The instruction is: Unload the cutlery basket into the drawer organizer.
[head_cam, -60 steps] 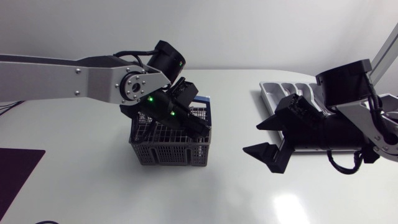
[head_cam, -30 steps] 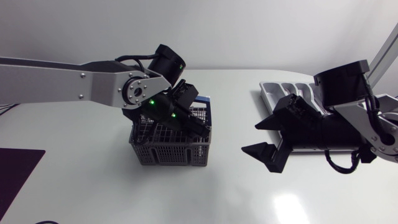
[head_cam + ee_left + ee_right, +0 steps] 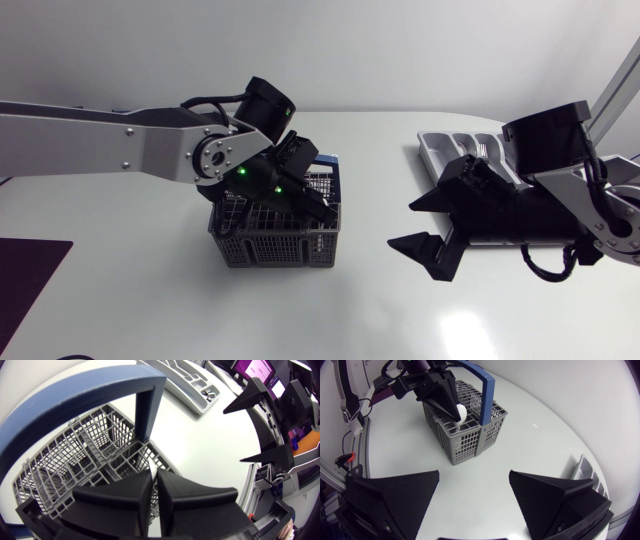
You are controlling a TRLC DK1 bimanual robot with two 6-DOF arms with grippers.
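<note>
Two arms are over the white counter (image 3: pixel 350 310), well apart from each other. Reaching in from its side, the left arm has the left gripper (image 3: pixel 325 207) held just over the top of the grey cutlery basket (image 3: pixel 275 240), just beside the basket's blue handle (image 3: pixel 483 385). Its jaws are clenched, with only a thin dark slit between them in its own wrist view. From the right wrist view a white utensil (image 3: pixel 460 412) shows at their tips, gripped there (only its rounded end can be seen, so what kind it is I cannot tell). That end sits above the basket's grid compartments, near the side wall by the handle. The basket stands upright on the counter, roughly midway between the arm's base side and the drawer organizer (image 3: pixel 450 145).

Near the counter's far right edge lies the pale grey organizer, partly hidden under the right arm. Several metal cutlery pieces rest in its compartments. The right gripper (image 3: pixel 408 222) hangs above bare counter between the basket and the organizer, with its jaws released and spread wide, holding nothing and pointing toward the basket.
</note>
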